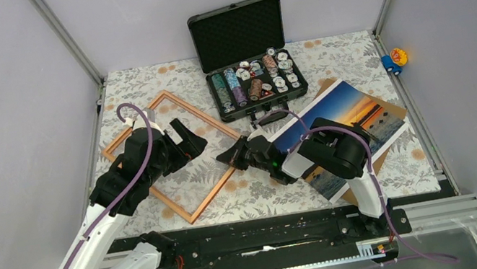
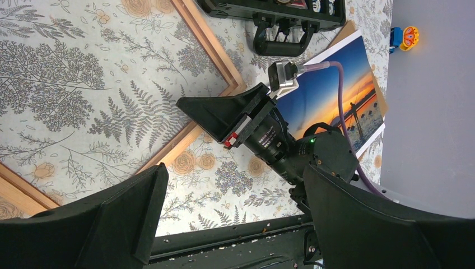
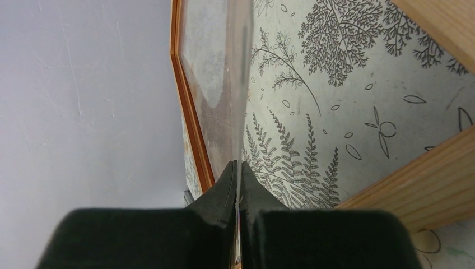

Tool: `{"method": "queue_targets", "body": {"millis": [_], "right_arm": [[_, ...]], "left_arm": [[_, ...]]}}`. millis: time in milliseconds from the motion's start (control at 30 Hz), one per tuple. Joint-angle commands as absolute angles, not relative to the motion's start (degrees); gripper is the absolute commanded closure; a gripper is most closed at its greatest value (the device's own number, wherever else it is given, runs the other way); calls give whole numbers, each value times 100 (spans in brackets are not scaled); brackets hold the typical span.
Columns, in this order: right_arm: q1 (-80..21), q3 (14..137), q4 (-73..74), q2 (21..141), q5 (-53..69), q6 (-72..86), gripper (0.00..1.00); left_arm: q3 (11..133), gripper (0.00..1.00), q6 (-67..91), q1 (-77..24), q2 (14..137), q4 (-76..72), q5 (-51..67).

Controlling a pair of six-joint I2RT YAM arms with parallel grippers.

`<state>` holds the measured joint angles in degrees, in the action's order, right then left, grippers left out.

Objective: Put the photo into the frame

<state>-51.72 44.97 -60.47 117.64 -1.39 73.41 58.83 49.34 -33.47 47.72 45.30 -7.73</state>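
Gaping left gripper (image 1: 190,136) hangs over thin orange-brown wooden frame (image 1: 211,197); right gripper (image 1: 228,156), pinching a thin clear sheet (image 3: 238,84), points away from glossy rectangular sunset photo (image 1: 349,112) near table's (image 1: 415,156) right edge.

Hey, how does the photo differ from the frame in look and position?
The photo is a solid glossy sunset print; the frame is a thin wooden outline with tablecloth showing through. The photo rests on a brown board at the right; the frame lies directly on the tablecloth at the left. Both are rectangular, flat, turned diagonally.
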Motion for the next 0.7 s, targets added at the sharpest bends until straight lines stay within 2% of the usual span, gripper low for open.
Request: {"method": "queue_targets", "body": {"millis": [0, 367, 433, 533, 667], "right_arm": [[-5133, 4636, -6518, 11891, -13, 7467, 100], [-5133, 4695, -6635, 12054, 340, 7680, 98], [-5125, 4753, -6495, 12066, 326, 7657, 90], [-5117, 4836, -6122, 12045, 353, 7650, 65], [-5079, 4887, -5017, 11635, 380, 7550, 41]], "left_arm": [[5982, 1, 4873, -3331, 4727, 4199, -702], [5862, 1, 4919, -3329, 4697, 4094, -635], [5829, 1, 4938, -3324, 4688, 4060, -600], [5814, 1, 4927, -3327, 4668, 4061, -586], [5819, 1, 4896, -3329, 4608, 4060, -636]]}}
